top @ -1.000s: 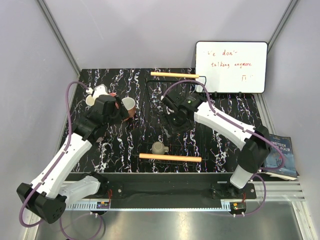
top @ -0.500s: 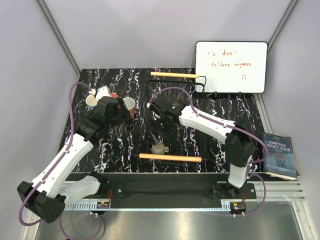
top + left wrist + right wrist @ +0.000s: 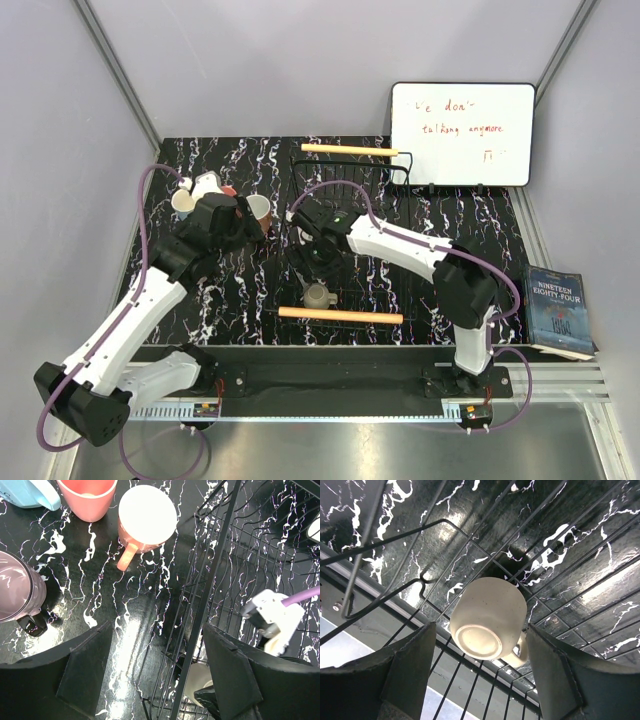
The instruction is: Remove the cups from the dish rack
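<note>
The olive-grey cup lies bottom-up in the black wire dish rack, near its front wooden handle; it also shows in the top view. My right gripper is open and its fingers straddle this cup without touching it; it hovers over the rack's near end in the top view. My left gripper is open and empty, above the table beside the rack's left edge. The terracotta cup, pink cup, light blue cup and mauve cup stand on the table outside the rack.
A white whiteboard leans at the back right, behind the rack. A book lies off the table's right edge. The rack's far wooden handle is at the back. Grey walls close in both sides.
My right arm has swung left and toward the near end of the rack, coming over the olive-grey cup. My left gripper has stayed still.
</note>
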Available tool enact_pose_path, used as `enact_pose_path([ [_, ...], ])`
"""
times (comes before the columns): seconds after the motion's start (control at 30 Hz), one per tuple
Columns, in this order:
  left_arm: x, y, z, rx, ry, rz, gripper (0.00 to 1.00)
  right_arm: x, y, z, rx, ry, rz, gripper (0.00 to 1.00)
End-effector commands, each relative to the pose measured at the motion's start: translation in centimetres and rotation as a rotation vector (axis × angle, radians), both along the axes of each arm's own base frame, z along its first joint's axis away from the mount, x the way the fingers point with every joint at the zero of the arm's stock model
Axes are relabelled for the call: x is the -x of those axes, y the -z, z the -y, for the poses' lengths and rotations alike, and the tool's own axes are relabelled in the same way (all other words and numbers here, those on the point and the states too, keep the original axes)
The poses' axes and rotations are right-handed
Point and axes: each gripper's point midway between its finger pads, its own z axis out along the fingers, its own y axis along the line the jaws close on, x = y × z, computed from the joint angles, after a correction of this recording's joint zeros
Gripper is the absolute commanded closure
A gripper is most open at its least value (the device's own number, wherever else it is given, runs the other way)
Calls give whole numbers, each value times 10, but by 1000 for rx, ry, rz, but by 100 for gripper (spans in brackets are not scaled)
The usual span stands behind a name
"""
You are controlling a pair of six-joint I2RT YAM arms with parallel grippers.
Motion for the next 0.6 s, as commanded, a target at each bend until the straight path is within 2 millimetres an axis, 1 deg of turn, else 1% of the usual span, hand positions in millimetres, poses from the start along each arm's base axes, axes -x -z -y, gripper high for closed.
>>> enact_pose_path([
  [0.0,-10,-24,3,18,-3,74,23,7,7,-6,-8,-31,-15,21],
  [0.13,-11,-24,4,22,-1,70,23,12,16,-1,14,-32,-31,21],
  [0.4,-12,-21,6,25,-1,61,23,18,22,9,47,-34,-43,22],
  [0.43,-11,-19,6,25,-1,56,23,19,24,9,53,-34,-46,23],
  [0.57,-11,-14,7,24,1,44,23,20,29,10,62,-33,-55,32],
])
